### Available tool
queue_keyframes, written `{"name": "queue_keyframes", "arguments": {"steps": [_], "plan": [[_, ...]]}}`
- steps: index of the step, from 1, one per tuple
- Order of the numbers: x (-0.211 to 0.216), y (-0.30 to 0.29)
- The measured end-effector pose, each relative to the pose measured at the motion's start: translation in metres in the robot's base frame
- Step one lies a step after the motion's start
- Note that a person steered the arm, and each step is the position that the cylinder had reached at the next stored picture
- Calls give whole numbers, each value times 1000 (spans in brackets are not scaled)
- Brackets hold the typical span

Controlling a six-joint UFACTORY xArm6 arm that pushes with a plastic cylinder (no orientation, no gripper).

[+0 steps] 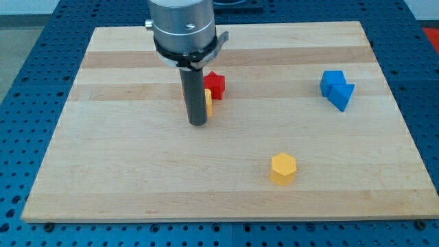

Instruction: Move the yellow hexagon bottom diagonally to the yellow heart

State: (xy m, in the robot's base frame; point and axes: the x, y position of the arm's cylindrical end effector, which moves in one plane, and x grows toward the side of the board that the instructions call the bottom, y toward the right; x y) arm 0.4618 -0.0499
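Note:
The yellow hexagon (282, 169) lies on the wooden board toward the view's bottom, right of centre. A yellow block (208, 100), mostly hidden behind my rod, lies left of centre; its shape cannot be made out. My tip (197, 123) rests on the board just left of and below that yellow block, touching or nearly touching it. The tip is far to the upper left of the yellow hexagon.
A red block (216, 84) sits right above the hidden yellow block, touching it. Two blue blocks (337, 88) lie together at the view's right. The board's edge (226, 218) runs along the view's bottom.

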Motion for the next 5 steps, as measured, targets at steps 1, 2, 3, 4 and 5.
{"name": "queue_keyframes", "arguments": {"steps": [1,2,3,4,5], "plan": [[20,38],[35,111],[50,200],[92,231],[128,222]]}}
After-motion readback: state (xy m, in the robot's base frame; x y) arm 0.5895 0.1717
